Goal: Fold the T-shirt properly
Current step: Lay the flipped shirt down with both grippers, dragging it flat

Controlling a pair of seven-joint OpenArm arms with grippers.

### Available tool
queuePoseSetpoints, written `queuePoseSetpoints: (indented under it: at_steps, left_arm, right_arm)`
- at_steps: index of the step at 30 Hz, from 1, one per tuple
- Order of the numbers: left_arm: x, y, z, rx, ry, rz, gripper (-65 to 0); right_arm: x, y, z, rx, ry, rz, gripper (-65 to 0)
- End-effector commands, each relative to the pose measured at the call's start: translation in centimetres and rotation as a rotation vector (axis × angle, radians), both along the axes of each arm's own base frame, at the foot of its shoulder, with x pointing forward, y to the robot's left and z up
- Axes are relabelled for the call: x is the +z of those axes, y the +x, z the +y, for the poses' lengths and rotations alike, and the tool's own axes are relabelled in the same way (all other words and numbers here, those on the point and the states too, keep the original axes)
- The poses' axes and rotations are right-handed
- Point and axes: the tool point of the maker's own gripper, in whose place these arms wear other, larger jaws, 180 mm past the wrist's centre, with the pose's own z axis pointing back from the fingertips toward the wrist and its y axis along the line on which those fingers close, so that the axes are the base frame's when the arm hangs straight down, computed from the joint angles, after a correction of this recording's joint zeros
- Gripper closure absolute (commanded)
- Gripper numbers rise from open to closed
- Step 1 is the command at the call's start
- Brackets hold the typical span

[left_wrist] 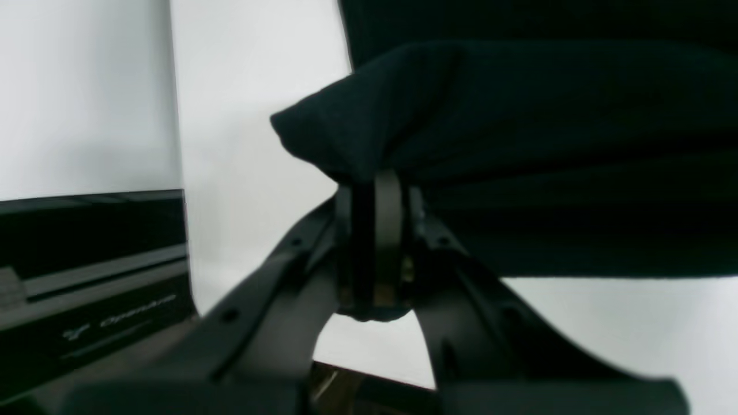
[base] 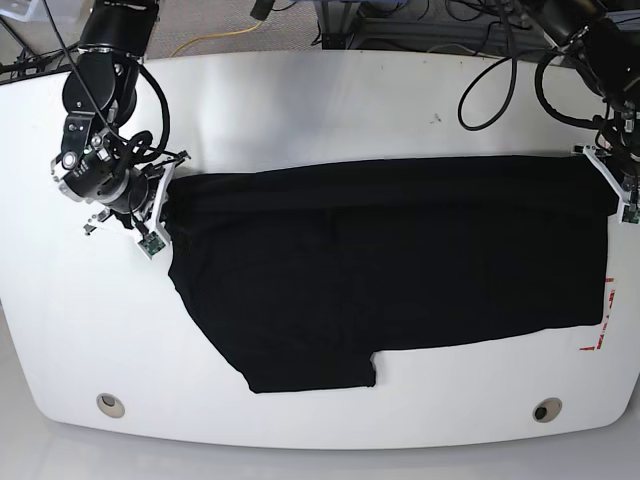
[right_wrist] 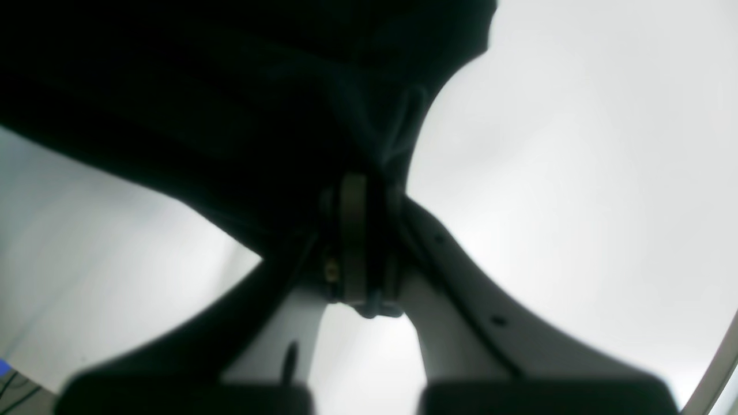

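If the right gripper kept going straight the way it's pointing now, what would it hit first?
The right gripper is already shut on the T-shirt, so more of that black fabric comes first; past it, probably the white table, though depth is unclear.

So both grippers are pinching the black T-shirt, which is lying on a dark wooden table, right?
Not quite: the table is white, as the base view shows. The left gripper and the right gripper are indeed both pinching the black T-shirt.
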Motion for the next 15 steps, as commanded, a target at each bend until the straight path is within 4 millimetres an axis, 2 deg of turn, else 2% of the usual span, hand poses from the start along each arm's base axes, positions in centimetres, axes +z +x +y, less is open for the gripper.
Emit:
queuePoseSetpoints:
  at_steps: [1, 9, 15]
  left_arm:
    - [0.3, -1.1, 0.9, 0.0, 0.048, 0.013, 0.0]
    - [-1.6, -4.0, 1.0, -0.003, 0.05, 0.106, 0.0]
    - [-2.7, -5.0, 1.2, 0.003, 0.037, 0.145, 0.0]
  right_arm:
    - [0.2, -1.0, -1.0, -0.008, -0.043, 0.002, 0.0]
    - [-3.0, -5.4, -1.0, -0.004, -0.047, 0.124, 0.0]
    - [-4.1, -7.2, -1.0, -0.004, -0.046, 0.172, -1.1]
